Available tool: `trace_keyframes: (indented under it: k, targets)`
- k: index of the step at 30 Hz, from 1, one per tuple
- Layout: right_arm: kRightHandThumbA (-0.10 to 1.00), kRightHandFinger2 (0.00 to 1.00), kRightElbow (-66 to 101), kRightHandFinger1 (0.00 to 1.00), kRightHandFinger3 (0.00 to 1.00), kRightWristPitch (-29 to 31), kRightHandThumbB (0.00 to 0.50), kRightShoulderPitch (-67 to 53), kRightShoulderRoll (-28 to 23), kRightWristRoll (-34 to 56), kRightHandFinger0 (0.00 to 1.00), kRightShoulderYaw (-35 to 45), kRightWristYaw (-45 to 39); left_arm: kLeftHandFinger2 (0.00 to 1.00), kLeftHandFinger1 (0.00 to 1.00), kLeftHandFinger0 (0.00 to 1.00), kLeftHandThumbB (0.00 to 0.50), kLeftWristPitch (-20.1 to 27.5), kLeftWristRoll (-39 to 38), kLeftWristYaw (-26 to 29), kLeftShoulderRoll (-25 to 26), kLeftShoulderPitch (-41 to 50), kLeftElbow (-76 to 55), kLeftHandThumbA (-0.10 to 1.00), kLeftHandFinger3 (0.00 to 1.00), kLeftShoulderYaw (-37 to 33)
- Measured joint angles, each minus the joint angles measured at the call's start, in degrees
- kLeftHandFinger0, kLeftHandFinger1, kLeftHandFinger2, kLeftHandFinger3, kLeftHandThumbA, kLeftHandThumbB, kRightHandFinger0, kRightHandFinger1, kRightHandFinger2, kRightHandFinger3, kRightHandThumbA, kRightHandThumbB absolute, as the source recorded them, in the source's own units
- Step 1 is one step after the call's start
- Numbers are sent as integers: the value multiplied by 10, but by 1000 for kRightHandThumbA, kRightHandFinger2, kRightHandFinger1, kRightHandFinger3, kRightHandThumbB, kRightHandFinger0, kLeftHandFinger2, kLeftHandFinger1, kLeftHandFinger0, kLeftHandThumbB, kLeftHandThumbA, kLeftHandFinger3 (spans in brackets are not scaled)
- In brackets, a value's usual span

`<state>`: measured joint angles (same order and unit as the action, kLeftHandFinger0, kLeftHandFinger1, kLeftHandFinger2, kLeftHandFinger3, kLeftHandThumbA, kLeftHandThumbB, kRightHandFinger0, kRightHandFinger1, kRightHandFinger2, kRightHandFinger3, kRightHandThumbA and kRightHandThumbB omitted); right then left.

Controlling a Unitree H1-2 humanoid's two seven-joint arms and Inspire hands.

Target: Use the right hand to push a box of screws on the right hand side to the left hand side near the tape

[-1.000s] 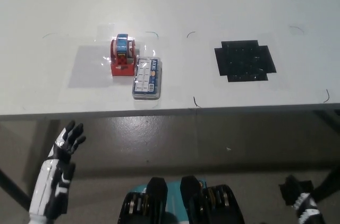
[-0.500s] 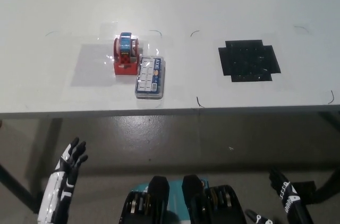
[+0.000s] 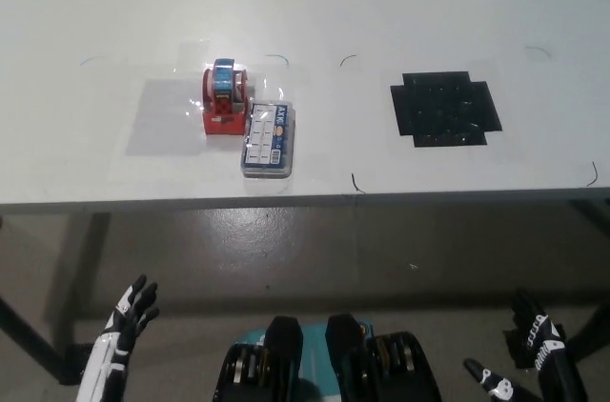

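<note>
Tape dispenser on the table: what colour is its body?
Red, holding a blue-patterned roll: tape dispenser, clearest in the head view.

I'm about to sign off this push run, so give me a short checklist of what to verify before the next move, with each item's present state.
1. Box of screws on the left side near the tape dispenser: ok, it lies right beside the dispenser's base.
2. Box fully on the table, clear of the front edge: ok.
3. Black mat on the right free of the box: ok.
4. Right hand off the box: ok, it is low at the picture's bottom right, below the table edge, fingers apart.
5. Left hand out of the way: ok, resting at lower left, open.
6. Box touching the dispenser or just short of it: cannot tell.
</note>
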<state>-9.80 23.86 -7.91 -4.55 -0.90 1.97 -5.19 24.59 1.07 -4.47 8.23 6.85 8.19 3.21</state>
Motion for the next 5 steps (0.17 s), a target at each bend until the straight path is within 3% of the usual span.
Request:
trace_keyframes:
  k: [2, 5]
  targets:
    - [1000, 1000, 0, 1000, 1000, 0, 265, 0, 2, 2, 1000, 3, 1, 1000, 1000, 1000, 139, 0, 1, 0, 3, 0, 1, 955, 1000, 0]
    - [1000, 1000, -1, 1000, 1000, 0, 284, 0, 5, 4, 1000, 5, 2, 1000, 1000, 1000, 126, 0, 1, 0, 3, 0, 2, 961, 1000, 0]
